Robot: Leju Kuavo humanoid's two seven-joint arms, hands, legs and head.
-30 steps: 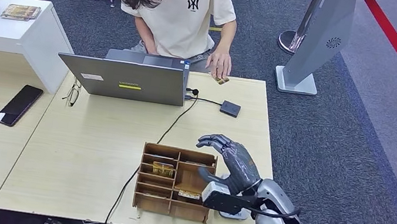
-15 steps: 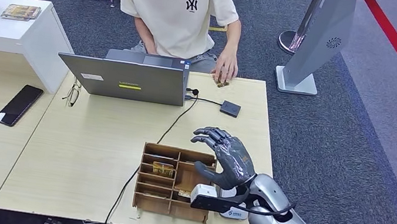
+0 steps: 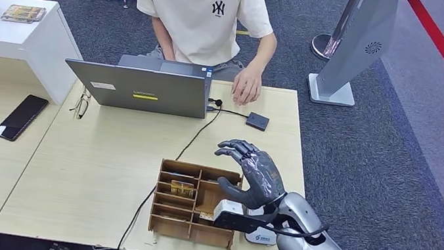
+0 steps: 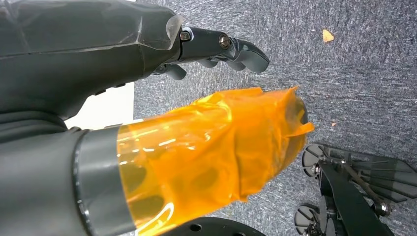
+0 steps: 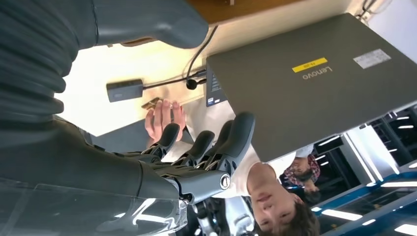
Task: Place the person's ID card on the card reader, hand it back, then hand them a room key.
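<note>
The person's hand lies flat at the table's far edge, covering the ID card; a brown corner of the card pokes out beside the person's hand. A small dark card reader sits just in front of it, wired to the laptop, and is also seen as the card reader. My right hand hovers open, fingers spread, over the far right corner of the wooden card box, which holds a yellowish item. My left hand hangs over grey carpet, holding nothing.
A grey laptop stands at the table's far side, its cable running past the box to the front edge. A white device lies by my right wrist. Glasses and a black phone lie to the left.
The person has sat up while their hand stays on the card. My right wrist has shifted slightly left toward the box, hand still spread.
</note>
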